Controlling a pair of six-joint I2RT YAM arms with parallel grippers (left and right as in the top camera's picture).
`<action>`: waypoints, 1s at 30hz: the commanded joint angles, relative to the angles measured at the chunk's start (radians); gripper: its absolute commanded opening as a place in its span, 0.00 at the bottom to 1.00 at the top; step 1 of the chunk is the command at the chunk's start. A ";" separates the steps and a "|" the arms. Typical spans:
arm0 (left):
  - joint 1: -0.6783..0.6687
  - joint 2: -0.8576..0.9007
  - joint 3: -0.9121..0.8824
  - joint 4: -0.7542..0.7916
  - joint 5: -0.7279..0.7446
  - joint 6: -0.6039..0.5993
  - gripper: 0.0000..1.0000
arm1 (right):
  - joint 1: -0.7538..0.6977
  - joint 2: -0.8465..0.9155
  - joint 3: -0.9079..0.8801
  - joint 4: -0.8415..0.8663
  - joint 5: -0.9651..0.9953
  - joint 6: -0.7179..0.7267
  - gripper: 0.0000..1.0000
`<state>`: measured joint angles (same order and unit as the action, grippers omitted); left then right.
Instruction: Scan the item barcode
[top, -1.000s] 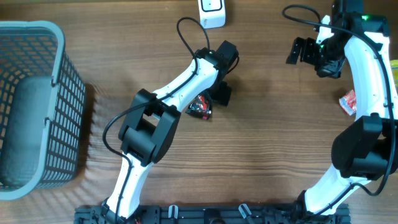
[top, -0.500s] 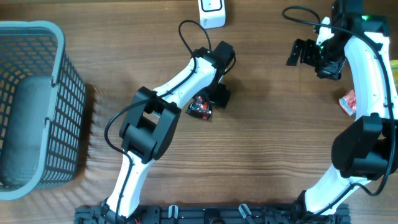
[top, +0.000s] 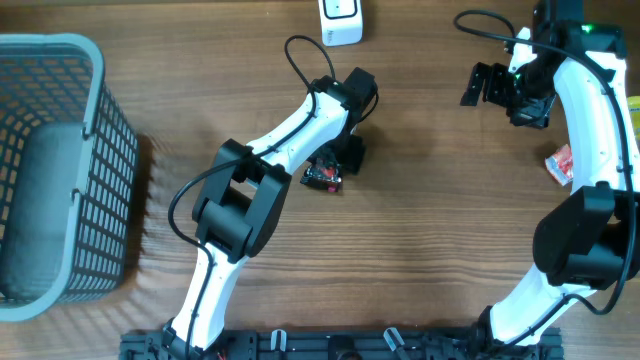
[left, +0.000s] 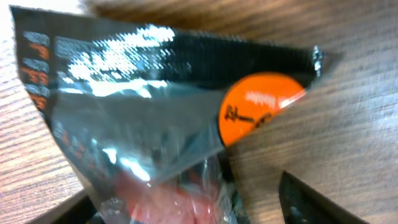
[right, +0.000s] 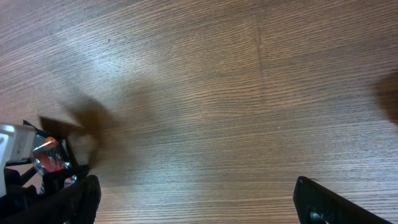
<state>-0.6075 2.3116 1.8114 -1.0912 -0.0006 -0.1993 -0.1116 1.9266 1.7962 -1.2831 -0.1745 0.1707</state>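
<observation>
Straddling the black packet (top: 322, 176), our left hand (top: 343, 158) stands spread; basket (top: 100, 120) far left, white scanner (top: 341, 20) top centre, right hand (top: 480, 84) wide.

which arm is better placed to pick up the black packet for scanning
Left. Its tool sits right over the black packet, which fills the left wrist view with a finger just beside it. The right tool hangs open far off over bare table.

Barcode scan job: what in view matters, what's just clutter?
Job:
black-and-red packet, near centre
white device at the top edge, likely the scanner

Lying about:
grey basket, far left
red-and-white packet, far right
</observation>
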 joint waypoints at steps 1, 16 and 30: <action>0.005 0.051 -0.014 0.022 -0.015 -0.035 0.67 | 0.008 0.000 0.008 -0.003 0.020 -0.013 1.00; 0.005 0.051 -0.014 -0.013 -0.026 -0.212 0.42 | 0.008 0.000 0.008 -0.002 0.020 -0.012 1.00; 0.005 0.039 -0.014 -0.071 -0.011 -0.289 0.38 | 0.008 0.000 0.008 0.000 0.020 -0.011 1.00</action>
<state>-0.6075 2.3116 1.8141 -1.1416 -0.0010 -0.4335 -0.1116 1.9266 1.7962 -1.2827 -0.1745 0.1707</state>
